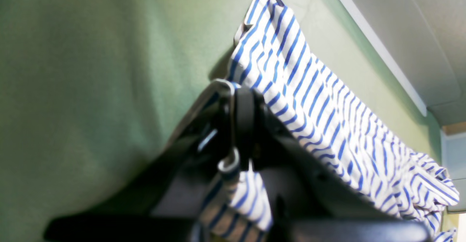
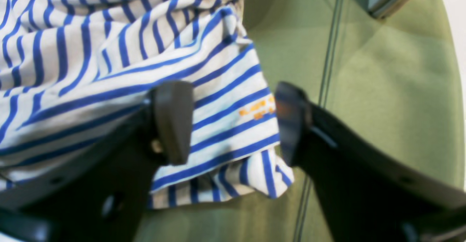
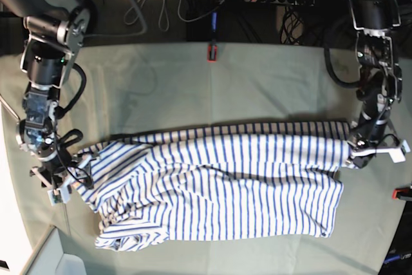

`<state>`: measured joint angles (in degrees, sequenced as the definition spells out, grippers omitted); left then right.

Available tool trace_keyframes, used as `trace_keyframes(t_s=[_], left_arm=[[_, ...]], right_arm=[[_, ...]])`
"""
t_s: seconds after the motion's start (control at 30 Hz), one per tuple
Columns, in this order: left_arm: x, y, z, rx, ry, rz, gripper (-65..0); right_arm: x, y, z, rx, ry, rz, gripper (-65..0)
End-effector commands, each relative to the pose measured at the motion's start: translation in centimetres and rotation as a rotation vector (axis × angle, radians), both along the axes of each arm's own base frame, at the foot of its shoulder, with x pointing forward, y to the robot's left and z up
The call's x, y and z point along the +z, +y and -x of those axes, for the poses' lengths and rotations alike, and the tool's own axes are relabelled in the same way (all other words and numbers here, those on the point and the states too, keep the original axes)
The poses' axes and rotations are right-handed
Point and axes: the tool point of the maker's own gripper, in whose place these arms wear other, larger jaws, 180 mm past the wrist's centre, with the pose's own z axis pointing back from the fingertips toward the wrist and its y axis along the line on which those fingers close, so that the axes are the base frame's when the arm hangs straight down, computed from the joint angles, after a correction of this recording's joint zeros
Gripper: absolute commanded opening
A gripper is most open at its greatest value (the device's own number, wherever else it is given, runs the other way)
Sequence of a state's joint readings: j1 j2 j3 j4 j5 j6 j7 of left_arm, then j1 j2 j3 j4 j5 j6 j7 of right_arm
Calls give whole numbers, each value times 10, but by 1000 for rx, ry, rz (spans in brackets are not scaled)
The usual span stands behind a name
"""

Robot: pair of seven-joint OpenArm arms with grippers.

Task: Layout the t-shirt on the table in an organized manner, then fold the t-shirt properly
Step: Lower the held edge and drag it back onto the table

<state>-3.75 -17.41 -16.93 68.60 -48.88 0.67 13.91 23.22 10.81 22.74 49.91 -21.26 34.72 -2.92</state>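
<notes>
Gripping a bunched corner of the t-shirt (image 1: 309,100) in my left gripper (image 1: 238,125), I have the jaws closed tight on the fabric, a fold of striped cloth poking out beneath them; in the base view that arm sits at the right end of the shirt, at its upper corner. My right gripper (image 2: 233,122) stands wide apart, one finger over the stripes and the other at the cloth's edge, straddling a flap with small orange lettering; it holds nothing that I can see, and whether the pads touch the fabric I cannot tell.

Across the middle of the table (image 3: 257,82) the t-shirt (image 3: 212,191) lies stretched sideways between my two arms; its right half looks fairly flat, while the left end near my right gripper (image 3: 56,188) is rumpled and doubled over itself, and the bottom left corner is curled under.

By my judgement the laying-out is only partly done; the left side wants smoothing and the sleeves are not sorted out; no fold has been made, so the whole folding remains.
</notes>
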Motion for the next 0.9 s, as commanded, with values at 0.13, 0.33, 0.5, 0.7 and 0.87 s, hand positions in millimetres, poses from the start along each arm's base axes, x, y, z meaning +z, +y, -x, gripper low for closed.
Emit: trace_keyframes(t_s=[0.13,0.33,0.5,0.7,0.87], left_arm=[[21,9,-9,6,-61,-28,-648],[13,9,-2,6,-41,-27,-648],[6,7,4,6,-25,-18,-648],[1,7,9,5,-12,-22,-648],[3,10,9,6,-13,-28,-648]], right_arm=[[25,-20,-9,-14,-68,28,-262],[19,-16,-8,-8,-56,20,-260],[-5,-10,-8,-16,18,-41,-259],[-5,-12,-13,-19,-9,-69,-260],[3,-24,-18,-78,-62,-41,-259]])
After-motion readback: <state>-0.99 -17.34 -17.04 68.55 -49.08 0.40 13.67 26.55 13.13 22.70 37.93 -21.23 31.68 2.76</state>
